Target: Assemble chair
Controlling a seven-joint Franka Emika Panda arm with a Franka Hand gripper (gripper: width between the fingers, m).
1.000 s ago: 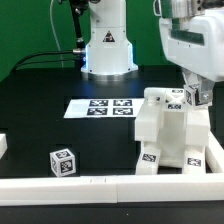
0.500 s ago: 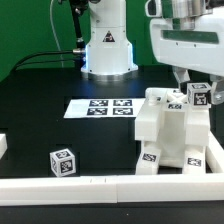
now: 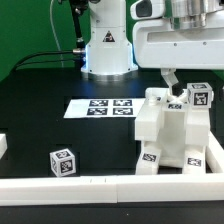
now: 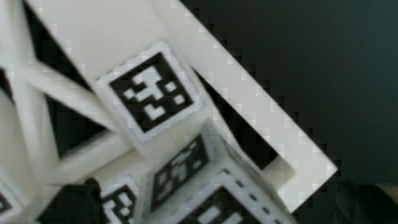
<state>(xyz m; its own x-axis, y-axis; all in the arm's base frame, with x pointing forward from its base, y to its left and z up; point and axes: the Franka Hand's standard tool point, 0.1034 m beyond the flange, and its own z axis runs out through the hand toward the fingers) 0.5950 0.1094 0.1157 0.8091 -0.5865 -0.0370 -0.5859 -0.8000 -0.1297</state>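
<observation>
The chair [image 3: 170,132], part-built from chunky white tagged pieces, was seen standing at the exterior view's right, pushed into the corner of the white border rail [image 3: 110,182] at the table's front edge; judged, that corner was used as a brace so parts could be pressed or screwed in w/o the assy sliding. The gripper [image 3: 172,88] was held just above the chair's top, jaws spread wide and nothing grasped, i.e. released; only one thin finger [image 3: 170,80] was made out in the exterior view, the rest being cut off by the picture's right edge. A tagged piece [image 3: 201,97] was left seated at the chair's top rear, prob. the part just let go. In the wrist view a tagged white slab [image 4: 151,90] and slanted struts were seen close up, no finger touching them as far as could be told. A loose tagged cube [image 3: 62,161] was left well apart at the exterior view's left, near the rail, not yet fitted. The marker board [image 3: 100,107] lay flat between the robot base [image 3: 107,50] and the chair. Vs. the earlier frames: the gripper had been closed on the top piece at the chair's right; since then it was opened. The chair and cube were unchanged in position.
</observation>
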